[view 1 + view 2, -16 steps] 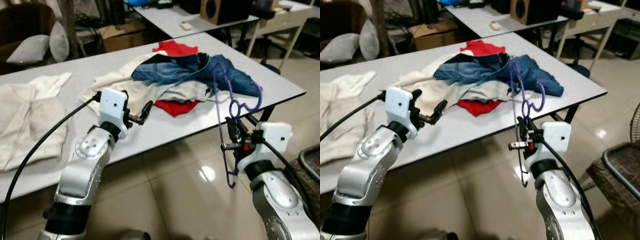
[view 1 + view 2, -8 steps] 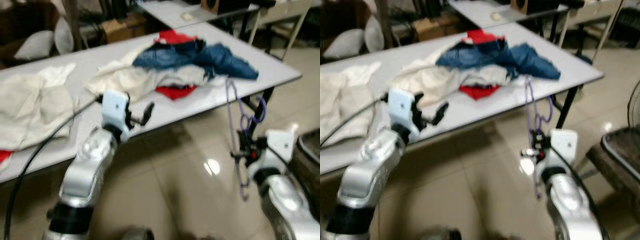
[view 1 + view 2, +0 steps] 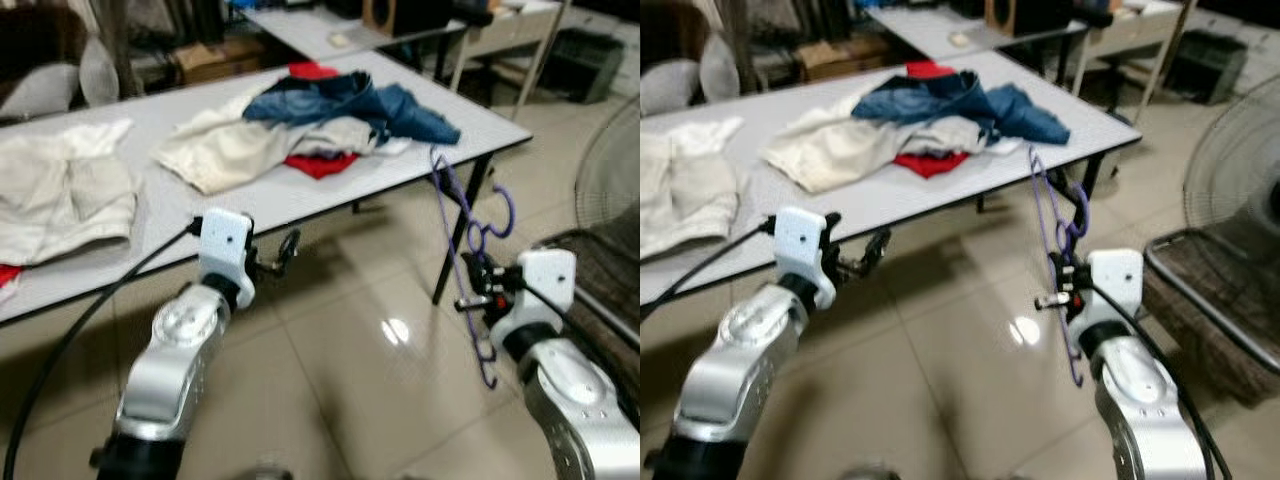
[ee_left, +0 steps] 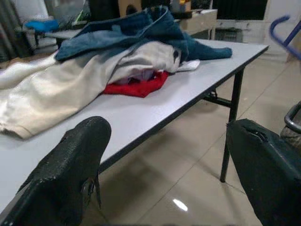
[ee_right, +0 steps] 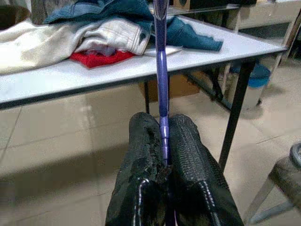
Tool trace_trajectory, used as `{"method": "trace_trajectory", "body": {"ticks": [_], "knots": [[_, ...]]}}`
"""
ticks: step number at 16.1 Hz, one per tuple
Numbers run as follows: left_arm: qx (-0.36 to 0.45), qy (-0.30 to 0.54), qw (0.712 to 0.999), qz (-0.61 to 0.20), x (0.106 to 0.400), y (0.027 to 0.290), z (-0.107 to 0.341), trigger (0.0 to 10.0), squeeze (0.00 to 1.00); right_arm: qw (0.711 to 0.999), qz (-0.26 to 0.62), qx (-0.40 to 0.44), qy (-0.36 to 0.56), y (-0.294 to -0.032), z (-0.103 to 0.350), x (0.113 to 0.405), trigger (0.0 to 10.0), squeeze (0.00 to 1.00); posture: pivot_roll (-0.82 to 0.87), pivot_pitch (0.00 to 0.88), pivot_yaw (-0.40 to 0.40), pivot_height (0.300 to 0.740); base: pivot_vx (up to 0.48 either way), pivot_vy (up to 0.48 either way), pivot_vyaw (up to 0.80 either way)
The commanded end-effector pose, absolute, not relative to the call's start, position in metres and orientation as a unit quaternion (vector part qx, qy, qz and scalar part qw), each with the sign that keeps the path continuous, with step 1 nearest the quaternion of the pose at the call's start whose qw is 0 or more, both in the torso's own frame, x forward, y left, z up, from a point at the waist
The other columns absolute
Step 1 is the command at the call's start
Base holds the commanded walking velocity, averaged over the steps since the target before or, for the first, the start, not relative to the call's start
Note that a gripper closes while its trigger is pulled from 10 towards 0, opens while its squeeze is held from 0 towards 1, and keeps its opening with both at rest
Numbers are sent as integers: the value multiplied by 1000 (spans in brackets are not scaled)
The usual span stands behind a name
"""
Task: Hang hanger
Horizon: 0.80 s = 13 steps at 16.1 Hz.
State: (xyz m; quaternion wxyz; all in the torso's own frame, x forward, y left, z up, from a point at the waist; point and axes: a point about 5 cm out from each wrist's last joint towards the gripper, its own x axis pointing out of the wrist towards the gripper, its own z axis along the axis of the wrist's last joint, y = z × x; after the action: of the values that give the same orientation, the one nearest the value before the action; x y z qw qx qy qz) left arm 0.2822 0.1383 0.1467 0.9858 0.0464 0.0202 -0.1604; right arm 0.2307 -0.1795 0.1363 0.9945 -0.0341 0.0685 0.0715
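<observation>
A purple plastic hanger [image 3: 470, 240] stands upright in my right gripper [image 3: 472, 293], which is shut on its thin bar; the hook [image 3: 503, 212] curls at the upper right. In the right wrist view the two black fingers [image 5: 188, 146] pinch the purple bar [image 5: 161, 89]. My left gripper [image 3: 283, 250] is open and holds nothing, raised over the floor in front of the table's near edge; its fingers [image 4: 77, 165] stand wide apart in the left wrist view.
A long white table [image 3: 260, 205] carries a pile of clothes: blue jeans [image 3: 350, 100], cream cloth [image 3: 230, 150], red cloth [image 3: 320, 163], and a white garment [image 3: 60, 195] at left. A dark chair and a fan [image 3: 1240, 160] stand at right. Shiny tiled floor lies ahead.
The camera has backed away from the table and turned right, so the table looks farther off. Both arms keep their pose; the hanger stays in the right gripper.
</observation>
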Motion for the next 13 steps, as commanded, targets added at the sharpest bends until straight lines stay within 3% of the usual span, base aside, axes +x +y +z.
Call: {"method": "trace_trajectory", "body": {"ticks": [1,4,13], "knots": [[63,20,986,-152,281,141,145,10000,0,994,87,-29,56,-177,139,233,10000,0,16,45,28,740,0,0,0],[60,14,985,-159,279,139,146,10000,0,994,85,-32,61,-179,135,232,10000,0,19,52,28,740,0,0,0],[67,16,984,-163,282,138,147,10000,0,995,74,-31,56,-178,134,231,10000,0,15,58,48,740,0,356,0]]}}
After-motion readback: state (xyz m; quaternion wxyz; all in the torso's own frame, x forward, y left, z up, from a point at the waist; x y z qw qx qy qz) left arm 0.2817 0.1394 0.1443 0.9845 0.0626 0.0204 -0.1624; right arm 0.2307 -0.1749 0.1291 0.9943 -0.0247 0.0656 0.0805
